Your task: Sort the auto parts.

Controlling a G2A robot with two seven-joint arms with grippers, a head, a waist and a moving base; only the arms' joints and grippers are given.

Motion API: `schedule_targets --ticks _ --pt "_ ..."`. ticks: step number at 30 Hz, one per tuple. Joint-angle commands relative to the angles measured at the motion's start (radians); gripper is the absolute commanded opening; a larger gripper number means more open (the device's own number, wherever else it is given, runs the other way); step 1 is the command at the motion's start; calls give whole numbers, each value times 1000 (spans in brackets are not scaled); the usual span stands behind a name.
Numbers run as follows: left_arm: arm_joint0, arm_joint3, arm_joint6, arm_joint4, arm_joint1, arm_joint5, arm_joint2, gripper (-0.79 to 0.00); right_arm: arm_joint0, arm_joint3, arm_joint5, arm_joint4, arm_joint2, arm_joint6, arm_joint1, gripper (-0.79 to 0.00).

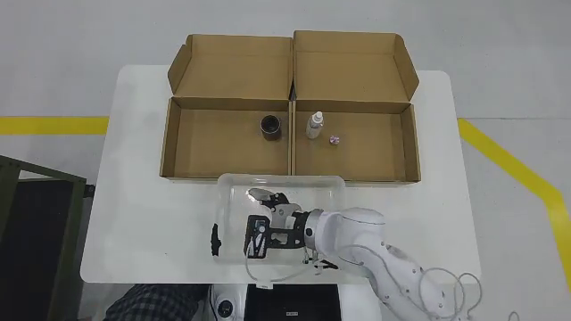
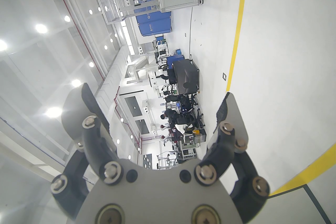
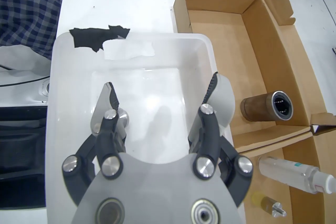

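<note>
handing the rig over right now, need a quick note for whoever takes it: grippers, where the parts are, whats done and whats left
Left gripper: open, empty, pointing out at the room.
Right gripper: open, empty, jaws up above the clear bin.
Parts: the brown cylinder lies in one cardboard box; the white bottle and a small metal fitting lie in the neighbouring box.
Done: those three look sorted.
Left: a small silver piece shows in the bin beside one of the right jaws, half hidden; probably the last part to pick.
</note>
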Motion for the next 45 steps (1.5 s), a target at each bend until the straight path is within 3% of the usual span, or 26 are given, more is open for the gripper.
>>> schedule_targets --ticks 1,13,30,33,42,44,45 --pt "0 0 0 0 0 0 0 0 -11 -6 -21 0 6 1 5 -209" --pt "0 0 0 0 0 0 0 0 -43 2 -101 30 22 71 24 -246" --pt "0 0 0 0 0 0 0 0 52 130 -93 127 -49 157 8 -296" --pt "0 0 0 0 0 0 0 0 71 157 -88 142 -63 167 4 -394" --pt "0 0 0 0 0 0 0 0 119 219 -82 189 -109 197 -10 -462" --pt "0 0 0 0 0 0 0 0 127 226 -83 198 -115 200 -11 -585" --pt "0 0 0 0 0 0 0 0 131 228 -83 204 -116 201 -12 -702"
